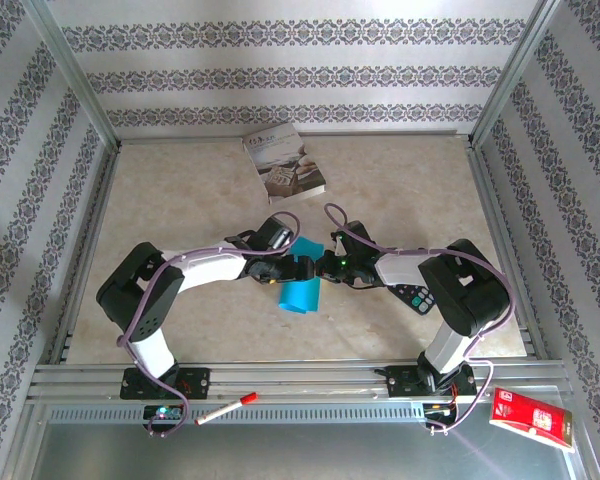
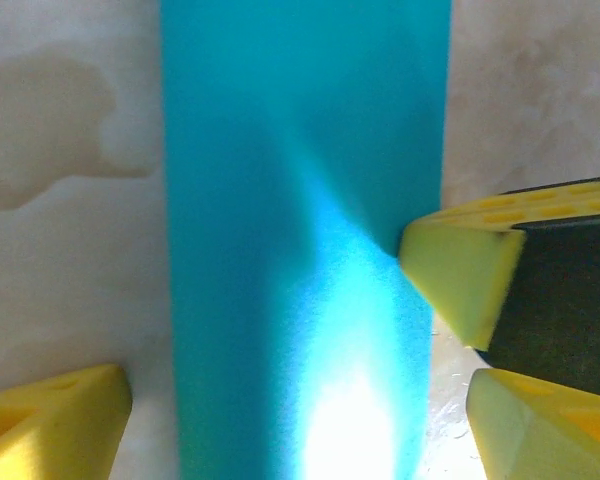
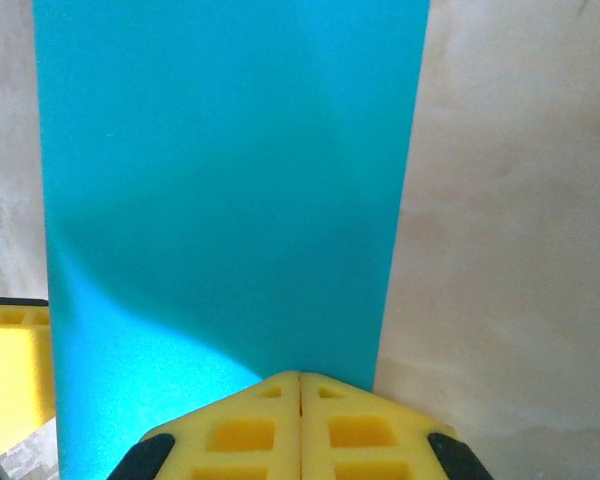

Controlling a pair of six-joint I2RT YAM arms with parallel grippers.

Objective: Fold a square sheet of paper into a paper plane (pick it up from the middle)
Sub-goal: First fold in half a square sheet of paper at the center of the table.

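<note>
Square sheet of paper (image 1: 300, 293), folded to a narrow teal strip, sat at the centre of the top view, between the two wrists. Right gripper (image 3: 300, 385) was pinched shut on its edge, likely to pin the fold. Left gripper (image 2: 300, 440) straddled the strip with jaws wide, gripping nothing.

bright, blurry close-ups, glare on paper (image 2: 352, 440)

Too small to read: print on book (image 1: 285, 160) cover and on red packet (image 1: 532, 417).
</note>
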